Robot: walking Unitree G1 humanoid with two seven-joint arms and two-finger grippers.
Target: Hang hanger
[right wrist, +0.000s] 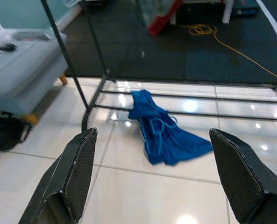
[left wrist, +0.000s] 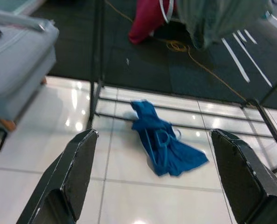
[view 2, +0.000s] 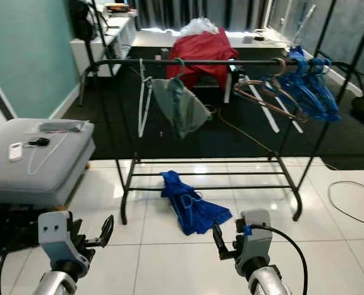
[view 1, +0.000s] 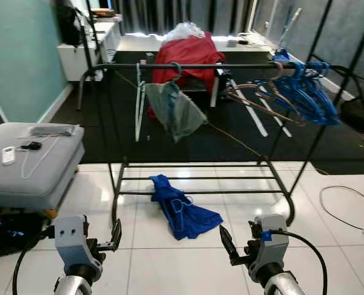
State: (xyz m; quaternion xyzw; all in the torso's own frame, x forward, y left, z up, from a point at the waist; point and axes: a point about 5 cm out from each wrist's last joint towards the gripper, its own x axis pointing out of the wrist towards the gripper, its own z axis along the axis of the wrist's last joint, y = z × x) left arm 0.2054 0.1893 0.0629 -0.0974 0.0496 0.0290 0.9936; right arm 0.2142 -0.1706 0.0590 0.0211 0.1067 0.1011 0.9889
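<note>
Two end effectors, left (view 1: 116, 236) and right (view 1: 226, 241), both spread and empty. Approach step: blue garment on its hanger (view 1: 180, 209) lying on floor beside rack (view 1: 200, 66). Next, presumably: crouch, grasp hanger.

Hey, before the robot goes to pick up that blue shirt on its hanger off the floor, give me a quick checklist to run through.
1. Left claw open and holding nothing: ok.
2. Right claw open and holding nothing: ok.
3. Blue garment with its blue hanger in view on the white tile floor: ok.
4. Garment free of the clothes rack: cannot tell; it lies against the rack's lower bars.
5. Free space on the top rail: ok; there is a bare stretch between the grey-green garment and the blue hangers.
6. Hanger hook easy to grasp: cannot tell; it lies among the folds.
</note>
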